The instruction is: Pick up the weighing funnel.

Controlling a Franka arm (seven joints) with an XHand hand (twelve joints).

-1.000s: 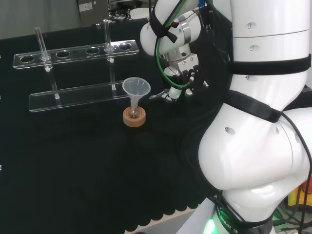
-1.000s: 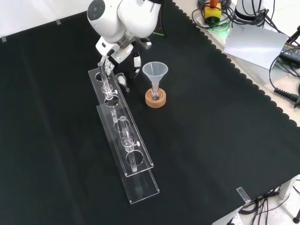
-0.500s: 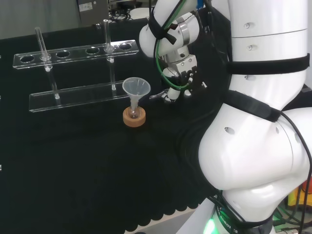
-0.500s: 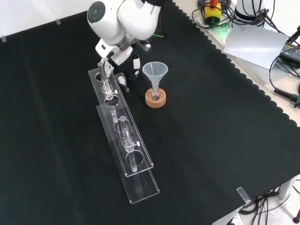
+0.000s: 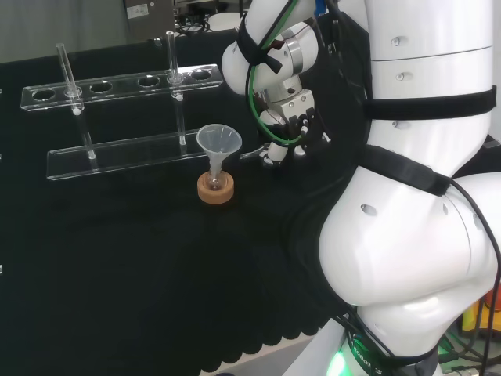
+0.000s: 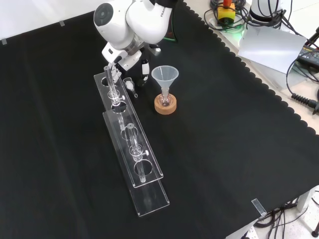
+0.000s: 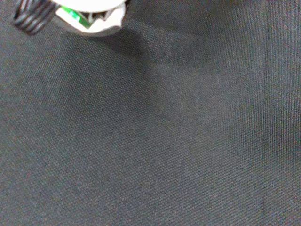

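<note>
The weighing funnel [image 5: 252,154], a small clear piece, is low over the cloth just right of the big funnel [image 5: 218,142] in the head view. In the front view the weighing funnel [image 6: 130,85] sits beside the far end of the tube rack [image 6: 130,144]. The hand [image 5: 286,125] hangs directly over its right end and seems to touch it. From the front, the hand [image 6: 144,67] comes down between the rack and the big funnel [image 6: 165,76]. I cannot make out whether it grips the piece. A blurred white part of the hand [image 7: 91,19] shows over bare black cloth at the wrist.
The big funnel stands in a small flask on a cork ring [image 5: 215,189]. A clear two-tier rack [image 5: 117,86] with glass tubes runs along the far side in the head view. The arm's white links [image 5: 423,196] are on the right.
The hand has edged slightly left in the head view, closer over the weighing funnel's end. The funnel, flask and rack stay where they were.
</note>
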